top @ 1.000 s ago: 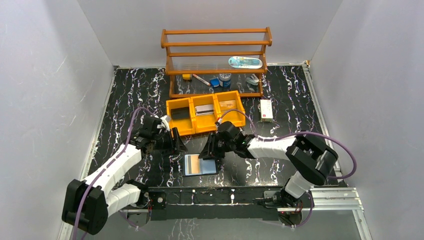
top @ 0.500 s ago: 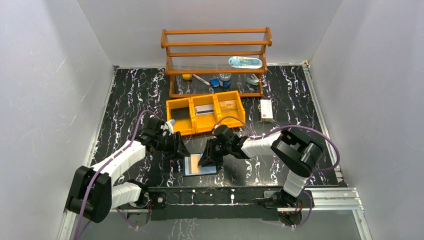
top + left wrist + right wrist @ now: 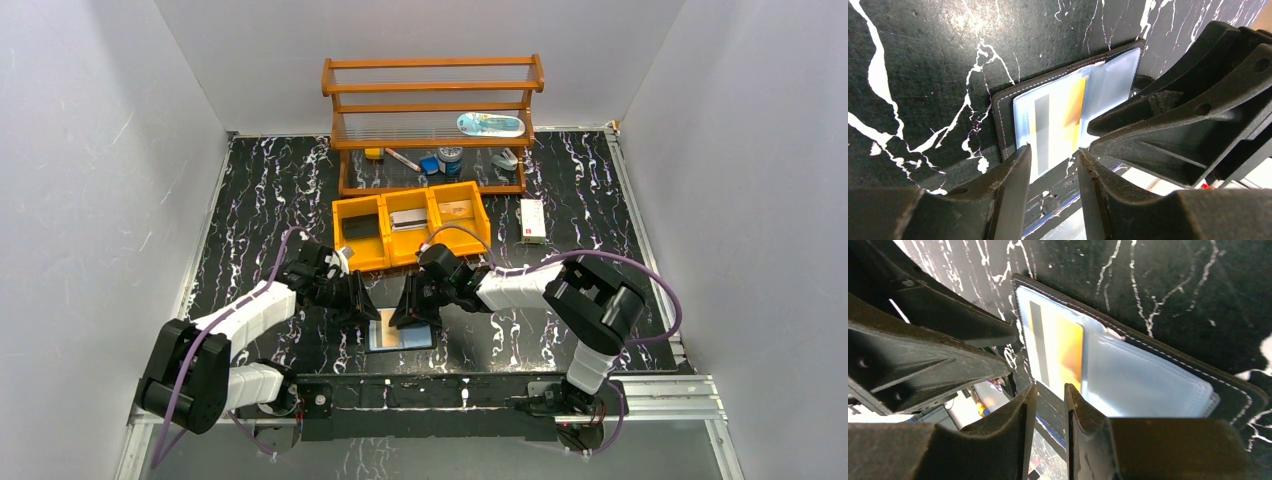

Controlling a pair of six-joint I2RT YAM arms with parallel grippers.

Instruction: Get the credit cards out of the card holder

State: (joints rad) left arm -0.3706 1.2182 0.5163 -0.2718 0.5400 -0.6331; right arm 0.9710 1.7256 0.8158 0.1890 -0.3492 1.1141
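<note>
You have the card holder point(image 3: 402, 331) lying open and flat on the table point(image 3: 250, 200), close to the near edge and between the two grippers. Its black outside faces down and the pale blue-grey panels face up.

In the left wrist view the card holder point(image 3: 1005, 107) shows a card point(image 3: 1058, 120) tucked under a clear sleeve on one panel. The card is pale with a grey stripe and an orange-yellow patch. The right wrist view shows the same card point(image 3: 1055, 347) on the panel nearer the left arm. The other panel of the card holder point(image 3: 1148, 380) looks like cloudy plastic only, and you can't make out from here what lies under it.

Your left gripper point(image 3: 360, 300) hangs low over the holder's left side. Its jaws stand apart with a modest gap and nothing between them point(image 3: 1053, 151). Your right gripper point(image 3: 410, 310) comes in from the other side, tips just beside the left one. Its jaws are parted by a narrow slit and grasp nothing point(image 3: 1050, 386). Whether either set of tips touches the holder's edge is hard to say.

Further back sit a yellow bin tray point(image 3: 412, 262) and a wooden rack point(image 3: 430, 88), well apart from the holder.
</note>
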